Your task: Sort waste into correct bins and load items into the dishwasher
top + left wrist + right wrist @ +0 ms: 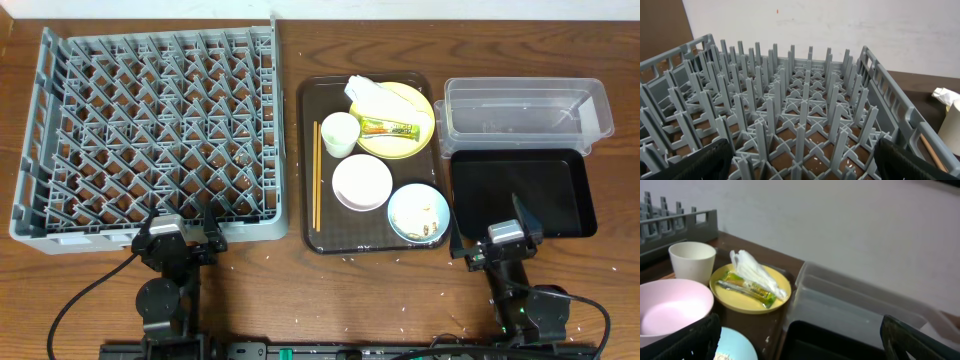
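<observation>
Plainly, the yellow-green snack wrapper [390, 127] lies flat on the yellow plate [412, 103], at the far right of the brown serving tray [330, 235]. Its long axis runs across the surface [610, 300], side to side. The crumpled napkin [368, 92] rests against its far edge.

From there the right claw [492, 238] is the nearer one. It stands with its jaws wide and empty at the near edge of the black tray [520, 190], so the wrapper lies ahead of it and off to its left, past the light blue bowl [418, 212]. The clear tub [525, 110] sits beyond the black tray.

The left claw [180, 230], equally wide and empty, faces the dish rack [150, 120], well apart from the wrapper. The pick probably falls to the right arm, closing across the wrapper's narrow width.
</observation>
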Robot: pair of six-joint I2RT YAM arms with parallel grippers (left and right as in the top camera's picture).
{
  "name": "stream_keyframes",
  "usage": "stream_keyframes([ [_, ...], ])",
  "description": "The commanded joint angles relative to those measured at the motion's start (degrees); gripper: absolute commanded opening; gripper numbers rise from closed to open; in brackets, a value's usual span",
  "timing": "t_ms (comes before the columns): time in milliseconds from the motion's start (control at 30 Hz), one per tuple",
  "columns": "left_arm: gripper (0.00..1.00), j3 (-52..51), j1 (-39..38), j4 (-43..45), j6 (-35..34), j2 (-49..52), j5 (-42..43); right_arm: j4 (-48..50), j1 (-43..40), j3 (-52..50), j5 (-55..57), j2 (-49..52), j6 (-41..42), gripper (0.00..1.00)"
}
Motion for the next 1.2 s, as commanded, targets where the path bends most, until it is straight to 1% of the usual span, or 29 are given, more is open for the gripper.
stream_keyframes([
  [0,0.92,-1.0,0.3,-2.0,0.6,-0.2,-0.8,0.0,0.3,-0.1,0.2,-0.2,-1.7,0.99],
  [67,0.91,-1.0,0.3,-2.0,0.6,-0.2,-0.8,0.4,0.3,-0.1,0.2,-0.2,-1.7,0.99],
  [167,0.92,-1.0,0.3,-2.0,0.6,-0.2,-0.7,3.8,0.3,-0.1,-4.6,-0.2,2.1,0.99],
  [233,0.91,-1.0,0.3,-2.0,0.6,-0.2,-0.8,6.0,0.3,0.0,-5.3,-0.2,4.2,0.99],
  [267,0.92,-1.0,0.3,-2.0,0.6,-0.2,-0.8,6.9,0.3,0.4,-5.4,-0.1,6.7,0.99],
  [333,0.91,-1.0,0.3,-2.0,0.6,-0.2,-0.8,6.7,0.3,1.9,-6.6,0.7,8.9,0.99],
  [400,0.92,-1.0,0.3,-2.0,0.6,-0.2,-0.8,6.6,0.3,4.0,-9.3,2.3,9.0,0.99],
  [500,0.92,-1.0,0.3,-2.0,0.6,-0.2,-0.8,6.1,0.3,9.2,-11.6,7.9,9.0,0.99],
  [567,0.92,-1.0,0.3,-2.0,0.6,-0.2,-0.8,4.7,0.3,13.8,-11.9,13.0,8.9,0.99],
  [600,0.91,-1.0,0.3,-2.0,0.6,-0.2,-0.8,3.7,0.3,18.9,-13.2,19.0,8.9,0.99],
  [633,0.92,-1.0,0.3,-2.0,0.6,-0.2,-0.8,3.4,0.3,21.0,-14.0,21.6,8.9,0.99],
  [800,0.92,-1.0,0.3,-2.0,0.6,-0.2,-0.7,1.6,0.3,36.0,-22.2,40.2,7.6,0.99],
  [867,0.91,-1.0,0.3,-2.0,0.6,-0.2,-0.7,-3.4,0.3,46.0,-25.6,50.5,5.3,0.99],
  [1033,0.92,-1.0,0.3,-2.0,0.6,-0.2,-0.8,-15.0,0.3,64.0,-27.6,66.2,-1.1,0.99],
  [1067,0.91,-1.0,0.3,-2.0,0.6,-0.2,-0.8,-20.3,0.3,71.5,-28.1,72.0,-3.6,0.99],
  [1167,0.92,-1.0,0.3,-2.0,0.6,-0.2,-0.8,-29.7,0.4,83.0,-28.0,80.5,-7.5,0.99],
])
